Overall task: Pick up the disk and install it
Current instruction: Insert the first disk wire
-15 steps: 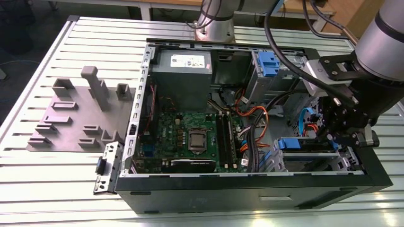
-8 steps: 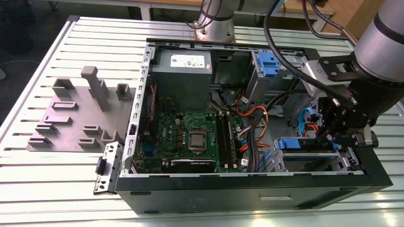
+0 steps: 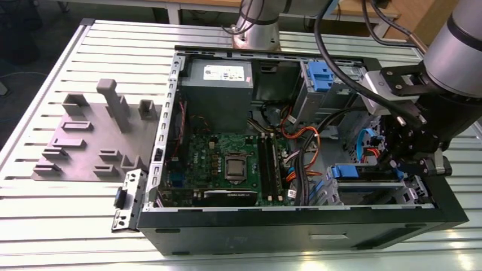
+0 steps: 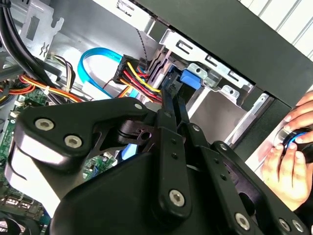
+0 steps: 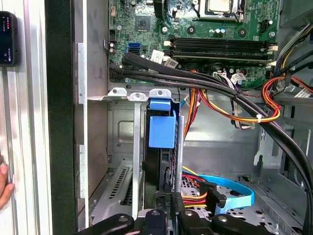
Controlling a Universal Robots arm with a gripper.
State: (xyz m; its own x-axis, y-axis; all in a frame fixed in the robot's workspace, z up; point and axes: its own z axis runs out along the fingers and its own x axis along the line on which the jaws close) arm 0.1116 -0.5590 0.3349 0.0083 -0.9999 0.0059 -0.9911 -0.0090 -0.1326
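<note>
Between the jaws, standing on edge in its slot, is the disk [image 5: 161, 161]: in the first wrist view its dark body runs straight ahead of the gripper [image 5: 168, 215], with the blue plastic carrier tab [image 5: 162, 128] at the far end, against the silver lip of the drive cage [image 5: 134, 94]. The jaws look closed on the near edge of the disk; in the second wrist view the two black fingers [image 4: 171, 115] lie tight together along a thin dark edge that ends at the blue tab. The disk seems most of the way into the bay, though whether it is fully seated is hidden.

Just beside the jaws, on one side, lie a light-blue data cable [image 5: 230, 188] and a red, yellow and black power lead [image 5: 195, 199]. I judge these the main hazard: if the gripper shifts sideways, a finger could snag them or pinch them against the cage.

Past the tab, a thick black cable bundle [image 5: 195, 81] crosses in front of the motherboard [image 5: 220, 29]; a push too far could press the tab against it. A tilted push might jam the carrier in the cage rails.

Beyond the case wall, a person's hands hold a round device, well away from the gripper.
</note>
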